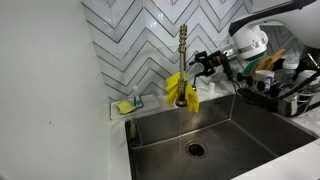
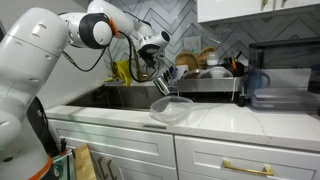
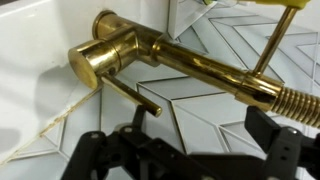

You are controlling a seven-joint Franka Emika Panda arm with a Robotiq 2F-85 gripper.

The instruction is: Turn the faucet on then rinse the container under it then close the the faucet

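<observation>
The brass faucet rises behind the sink with a yellow cloth hung on it. My gripper hovers open just beside its stem, at handle height. In the wrist view the faucet runs across the picture. Its thin lever handle ends close to one finger of my gripper. The handle's tip and wall tile show between the fingers. The clear container sits on the white counter in front of the sink, below my gripper and apart from it.
The steel sink basin with its drain lies below the faucet. A dark dish rack full of dishes stands beside the sink. A small holder with a sponge sits on the back ledge. Herringbone tile covers the wall.
</observation>
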